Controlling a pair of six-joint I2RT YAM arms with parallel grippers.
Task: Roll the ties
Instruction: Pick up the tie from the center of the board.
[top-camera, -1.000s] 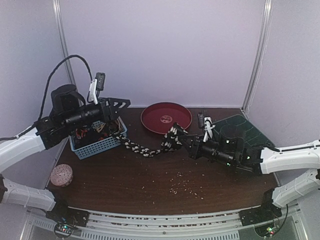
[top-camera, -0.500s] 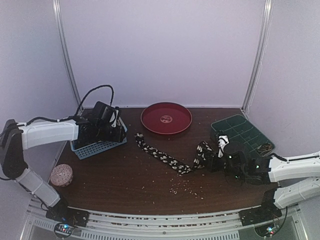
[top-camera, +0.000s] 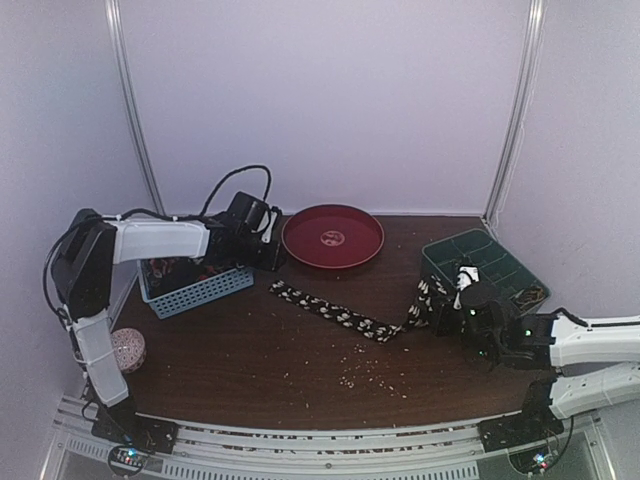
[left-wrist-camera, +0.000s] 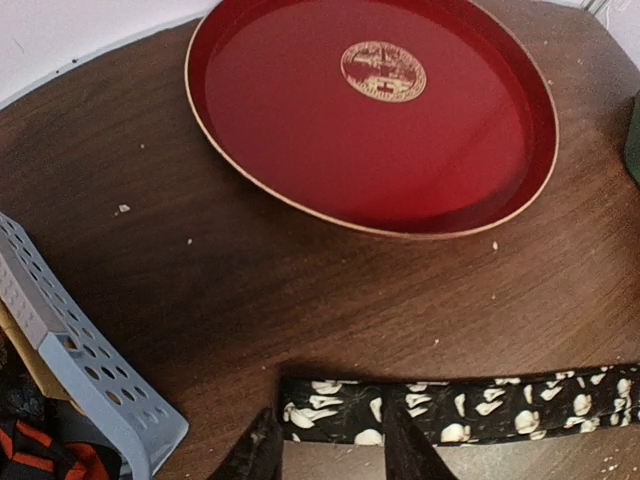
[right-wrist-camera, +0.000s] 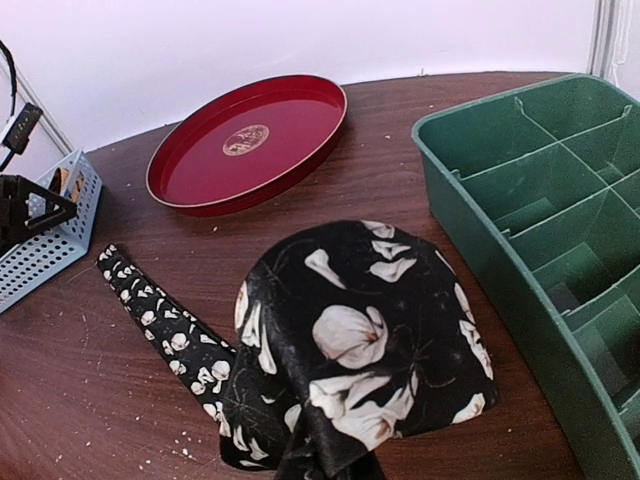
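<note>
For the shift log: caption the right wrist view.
Right end effector grips a black patterned tie; green divider box alongside, red plate behind.

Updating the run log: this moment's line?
tie: unrolled | left end effector: open, at its narrow end | right end effector: shut on tie

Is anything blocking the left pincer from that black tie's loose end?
Nothing visible. The open left pincer hangs right over the black tie's narrow end; the blue basket sits off to the side.
</note>
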